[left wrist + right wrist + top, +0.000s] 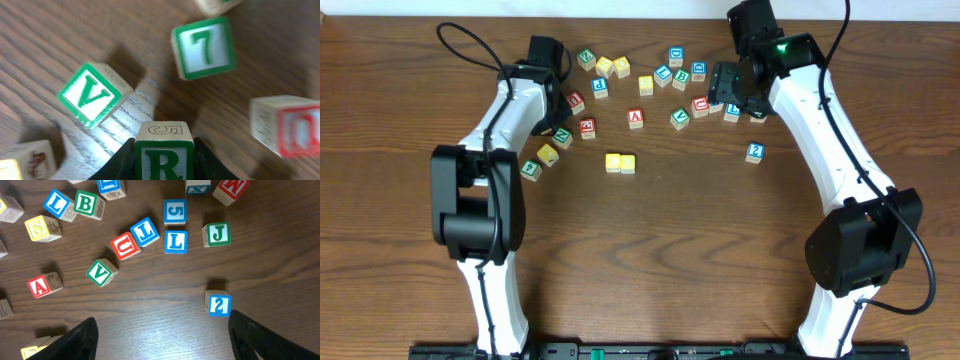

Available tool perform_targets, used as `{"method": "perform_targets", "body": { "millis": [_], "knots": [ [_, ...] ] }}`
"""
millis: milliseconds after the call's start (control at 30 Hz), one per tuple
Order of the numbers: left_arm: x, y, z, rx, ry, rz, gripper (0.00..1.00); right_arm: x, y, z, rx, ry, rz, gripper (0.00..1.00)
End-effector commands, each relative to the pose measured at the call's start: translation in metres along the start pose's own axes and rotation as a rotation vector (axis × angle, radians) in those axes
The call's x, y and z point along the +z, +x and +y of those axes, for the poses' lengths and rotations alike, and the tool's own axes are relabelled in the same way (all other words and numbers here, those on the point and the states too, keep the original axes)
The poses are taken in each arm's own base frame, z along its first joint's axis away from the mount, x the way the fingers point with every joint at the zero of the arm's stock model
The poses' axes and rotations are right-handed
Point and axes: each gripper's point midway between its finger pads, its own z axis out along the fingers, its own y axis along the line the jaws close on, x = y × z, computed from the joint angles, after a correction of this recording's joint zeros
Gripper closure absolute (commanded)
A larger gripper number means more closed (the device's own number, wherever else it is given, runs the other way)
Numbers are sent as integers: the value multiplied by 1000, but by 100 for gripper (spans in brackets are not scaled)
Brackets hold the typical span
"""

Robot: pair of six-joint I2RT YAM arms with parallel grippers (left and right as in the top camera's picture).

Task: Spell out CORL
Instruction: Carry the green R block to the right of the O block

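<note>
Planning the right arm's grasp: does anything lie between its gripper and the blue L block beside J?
Nothing visible stands between the right gripper and the L block; the 2 block sits off to the side.

1. A dark brown wood-grain surface (670, 240) fills nearly all of every view.
2. A pale strip (620, 6) runs beyond its far edge; what it is cannot be told.
3. Soft light leaves a faint sheen on the grain.
</note>
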Motion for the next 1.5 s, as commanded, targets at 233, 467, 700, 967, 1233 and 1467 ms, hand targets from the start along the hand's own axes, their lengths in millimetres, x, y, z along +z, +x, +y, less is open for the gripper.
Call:
{"method": "perform_targets", "body": {
  "millis": [233, 467, 700, 967, 1233, 1467],
  "knots": [
    [-87, 3, -49, 246, 246, -50, 71, -9, -3, -5, 15, 11, -23, 22],
    [-106, 65, -84, 405, 292, 60, 71, -9, -4, -7, 16, 18, -27, 21],
    [-121, 113, -113, 541, 311, 96, 71, -9, -9, -15, 29, 38, -40, 20],
    [-119, 143, -120, 602, 306, 127, 71, -7, -16, -34, 61, 56, -39, 19],
    [-115, 146, -121, 598, 304, 133, 71, -6, -21, -49, 93, 66, -40, 18],
    [-101, 157, -123, 593, 282, 164, 71, -6, -19, -50, 92, 71, -32, 18]
  ]
}}
